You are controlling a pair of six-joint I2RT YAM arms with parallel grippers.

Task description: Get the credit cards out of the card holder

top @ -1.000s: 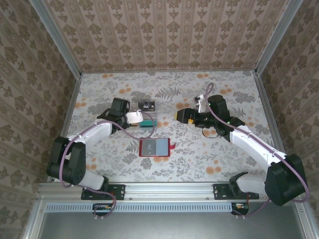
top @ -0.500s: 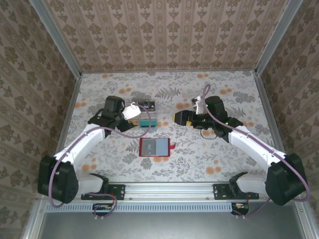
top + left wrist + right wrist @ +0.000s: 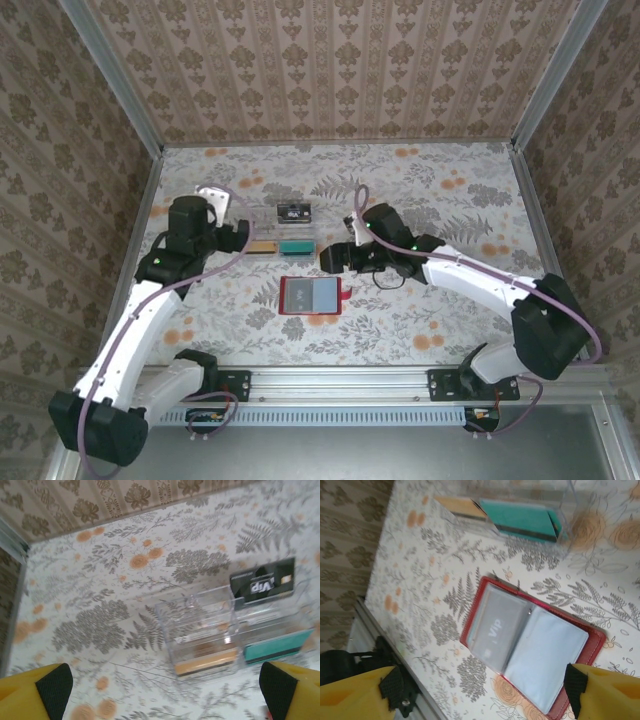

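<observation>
On the table (image 3: pixel 450 300), which carries a pale cloth printed with grey leaves and orange flowers, we see two containers. Brown patterned walls (image 3: pixel 330 70) close the far side and both flanks, and a metal rail (image 3: pixel 330 385) runs along the near edge.

A clear tray (image 3: pixel 280 232), left of centre, has four compartments. We find a tan card (image 3: pixel 262 247) in the front left one and a teal card (image 3: pixel 296 246) in the front right one. A black card (image 3: pixel 293 211) with pale print sits in the back right one.

Near the table's middle, closer to us than the tray, the red wallet (image 3: pixel 310 295) lies open and flat, its tab pointing right. Its left sleeve holds a grey card (image 3: pixel 495 630) marked "vip"; its right sleeve is light blue.

We see the left gripper (image 3: pixel 238 236) beside the tray's left end, fingers spread wide and holding nothing. The right gripper (image 3: pixel 335 258) hangs just beyond the wallet's far right corner, fingers also apart and empty.
</observation>
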